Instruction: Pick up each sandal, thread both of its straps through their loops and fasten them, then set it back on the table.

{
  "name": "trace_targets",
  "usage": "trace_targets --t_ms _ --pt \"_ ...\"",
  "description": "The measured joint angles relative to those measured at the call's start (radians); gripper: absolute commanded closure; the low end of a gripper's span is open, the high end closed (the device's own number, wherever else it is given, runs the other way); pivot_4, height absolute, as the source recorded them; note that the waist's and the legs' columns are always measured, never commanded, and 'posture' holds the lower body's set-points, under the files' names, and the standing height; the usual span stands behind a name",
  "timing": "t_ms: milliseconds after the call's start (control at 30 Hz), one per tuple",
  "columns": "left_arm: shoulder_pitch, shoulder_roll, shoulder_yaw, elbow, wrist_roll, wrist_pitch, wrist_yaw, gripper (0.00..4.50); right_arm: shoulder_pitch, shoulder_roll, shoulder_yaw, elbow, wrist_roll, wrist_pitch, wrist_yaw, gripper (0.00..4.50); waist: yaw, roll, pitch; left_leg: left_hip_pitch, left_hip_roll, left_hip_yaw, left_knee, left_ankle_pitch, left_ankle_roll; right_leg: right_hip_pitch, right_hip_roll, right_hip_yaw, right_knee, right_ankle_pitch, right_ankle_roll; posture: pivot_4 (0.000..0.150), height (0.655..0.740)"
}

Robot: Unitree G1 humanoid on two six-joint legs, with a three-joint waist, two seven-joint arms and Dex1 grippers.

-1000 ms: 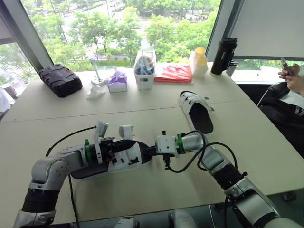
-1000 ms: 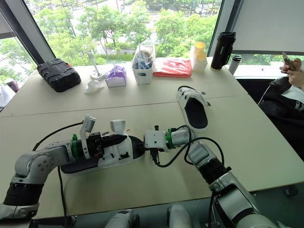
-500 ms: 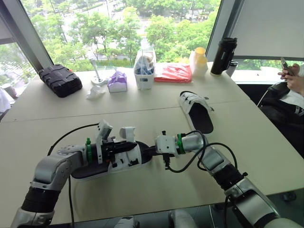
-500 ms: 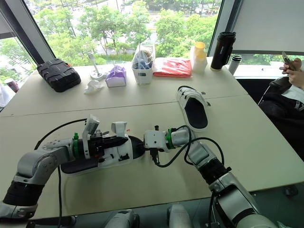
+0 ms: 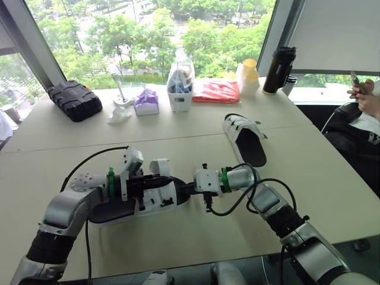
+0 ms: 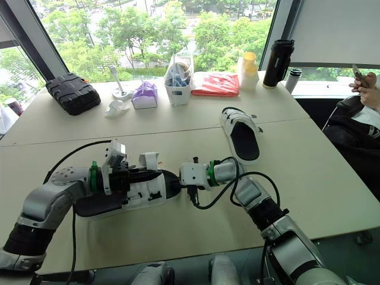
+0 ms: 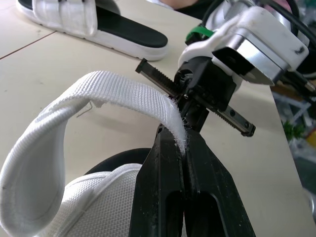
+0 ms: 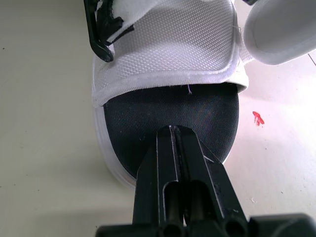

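Note:
The near sandal (image 5: 148, 200), white with a black footbed, lies on the table between my two arms. My left gripper (image 7: 178, 143) is shut on the end of one white strap (image 7: 98, 89), which arches up over the sandal's upper (image 5: 159, 167). My right gripper (image 8: 173, 131) is shut, and its fingertips rest on the black footbed (image 8: 168, 106) at the sandal's open end (image 5: 185, 190). Nothing shows between the right fingers. A black loop buckle (image 8: 101, 34) sits on the white upper. The second sandal (image 5: 246, 141) lies flat farther back on the right, away from both grippers.
Along the far edge stand a black case (image 5: 75, 100), a purple tissue pack (image 5: 146, 102), a clear container (image 5: 181, 86), a red bag (image 5: 217, 91), a yellow-capped bottle (image 5: 248, 77) and a black flask (image 5: 279, 69). A person's hands with a phone (image 5: 363, 89) are at the right.
My left arm has shifted slightly to the right along the sandal, still pinching the strap, which now bends lower over the upper. The right gripper and the sandal have stayed put.

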Motion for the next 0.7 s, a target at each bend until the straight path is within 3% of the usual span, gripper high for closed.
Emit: trace_targets --t_ms 367,700 --pt "0.002 0.016 -0.062 0.055 0.175 -0.233 -0.057 4.47 0.003 0.000 0.000 -0.007 0.000 0.005 -0.001 4.50 0.000 0.000 0.000 0.000 0.000 0.000 0.000 0.000 0.000 0.000 0.000 0.000 0.000 0.000 0.000 0.150 0.7400" --pt "0.016 0.005 -0.056 0.062 0.173 -0.296 -0.085 4.47 0.004 0.000 0.000 -0.009 0.000 0.006 -0.002 4.50 0.000 0.000 0.000 0.000 0.000 0.000 0.000 0.000 0.000 0.000 0.000 0.000 0.000 0.000 0.000 0.150 0.7400"
